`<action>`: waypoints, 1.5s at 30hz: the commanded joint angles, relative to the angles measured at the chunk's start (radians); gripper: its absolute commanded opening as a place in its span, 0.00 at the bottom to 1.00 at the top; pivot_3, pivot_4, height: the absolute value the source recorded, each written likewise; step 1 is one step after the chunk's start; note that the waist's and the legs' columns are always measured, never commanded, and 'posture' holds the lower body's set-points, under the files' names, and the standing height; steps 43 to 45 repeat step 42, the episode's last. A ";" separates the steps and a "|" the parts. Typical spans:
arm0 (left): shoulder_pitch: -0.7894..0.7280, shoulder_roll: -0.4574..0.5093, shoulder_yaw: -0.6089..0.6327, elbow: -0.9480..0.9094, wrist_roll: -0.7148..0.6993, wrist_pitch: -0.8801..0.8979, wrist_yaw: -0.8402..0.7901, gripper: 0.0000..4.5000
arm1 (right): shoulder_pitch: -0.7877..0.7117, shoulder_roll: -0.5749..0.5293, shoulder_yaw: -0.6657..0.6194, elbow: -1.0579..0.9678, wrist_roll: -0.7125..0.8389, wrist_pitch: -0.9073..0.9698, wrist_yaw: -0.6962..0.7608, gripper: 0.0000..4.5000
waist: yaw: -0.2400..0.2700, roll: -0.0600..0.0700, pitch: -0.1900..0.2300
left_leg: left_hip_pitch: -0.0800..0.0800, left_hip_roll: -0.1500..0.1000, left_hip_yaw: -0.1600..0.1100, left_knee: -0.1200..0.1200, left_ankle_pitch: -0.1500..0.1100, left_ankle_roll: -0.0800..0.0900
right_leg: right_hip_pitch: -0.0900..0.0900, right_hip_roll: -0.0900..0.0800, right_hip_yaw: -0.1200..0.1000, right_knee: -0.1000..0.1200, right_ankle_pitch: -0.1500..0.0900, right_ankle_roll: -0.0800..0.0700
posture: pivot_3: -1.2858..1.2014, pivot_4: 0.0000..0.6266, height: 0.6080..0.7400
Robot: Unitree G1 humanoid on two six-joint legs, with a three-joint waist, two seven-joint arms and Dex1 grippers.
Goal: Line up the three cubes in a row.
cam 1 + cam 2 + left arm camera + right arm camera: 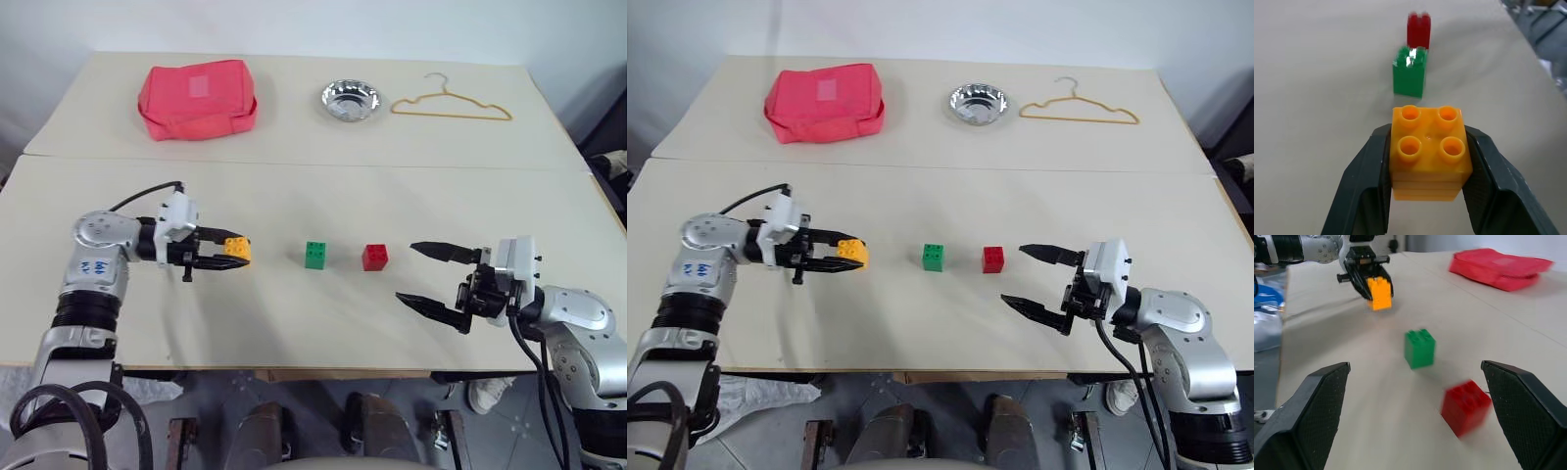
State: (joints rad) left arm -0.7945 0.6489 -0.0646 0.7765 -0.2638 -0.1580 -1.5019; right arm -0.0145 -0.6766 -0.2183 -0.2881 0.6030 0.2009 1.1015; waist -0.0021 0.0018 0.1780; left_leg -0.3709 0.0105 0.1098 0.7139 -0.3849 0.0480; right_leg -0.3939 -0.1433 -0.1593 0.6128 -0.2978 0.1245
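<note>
So, left pincer [227,254] is gripping the orange-yellow cube [236,248] left of centre | green cube [315,255] and red cube [374,257] are sitting mid-frame on the bench [294,196], directly right of it, same line | right pincer [431,277] is gaping empty, lower right.

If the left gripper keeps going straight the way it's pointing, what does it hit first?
Probably the green cube: the left gripper, shut on the orange-yellow cube, points along the table toward it, the red cube behind.
</note>
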 commanded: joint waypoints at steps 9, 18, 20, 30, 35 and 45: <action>-0.171 -0.068 -0.057 0.331 0.099 -0.194 -0.110 0.34 | 0.178 0.000 -0.110 -0.139 0.036 -0.016 -0.041 1.00 | 0.004 -0.001 0.000 | 0.000 0.000 0.000 0.001 0.000 0.000 | 0.000 0.000 0.001 0.000 0.000 0.000 | 0.52 0.24 1.00; -0.190 -0.076 -0.031 0.358 0.105 -0.222 -0.098 0.68 | 0.157 0.003 -0.081 -0.114 0.028 -0.028 -0.041 1.00 | 0.004 -0.001 0.001 | 0.000 0.001 -0.001 0.002 0.000 0.001 | 0.001 -0.002 0.001 0.001 0.000 0.001 | 0.52 0.24 1.00; -0.164 -0.057 -0.009 0.306 0.065 -0.229 -0.107 0.80 | 0.137 0.003 -0.068 -0.098 0.029 -0.028 -0.027 1.00 | 0.004 -0.001 0.001 | 0.000 0.002 -0.001 0.002 0.000 0.001 | 0.001 -0.002 0.001 0.001 0.000 0.001 | 0.52 0.24 1.00; 0.297 0.191 0.206 -0.277 -0.242 0.126 -0.045 0.99 | -0.004 -0.004 -0.050 0.067 0.072 -0.081 0.174 1.00 | -0.018 0.000 0.001 | 0.001 0.004 -0.003 0.002 0.000 0.001 | 0.001 -0.004 0.001 0.004 0.000 0.000 | 0.52 0.24 1.00; 0.494 0.236 0.340 -0.398 -0.257 0.112 0.044 0.99 | -0.085 -0.024 -0.036 0.163 0.092 -0.076 0.282 1.00 | 0.001 0.001 0.002 | 0.001 0.003 -0.005 0.004 0.000 0.001 | 0.002 -0.005 0.001 0.005 0.000 0.000 | 0.52 0.24 1.00; 0.637 0.203 0.438 -0.559 -0.272 0.117 0.167 0.99 | -0.227 -0.049 -0.024 0.332 0.051 -0.114 0.376 1.00 | 0.007 0.003 0.003 | 0.001 0.002 -0.005 0.004 0.001 0.002 | 0.002 -0.006 0.001 0.005 0.000 0.000 | 0.52 0.24 1.00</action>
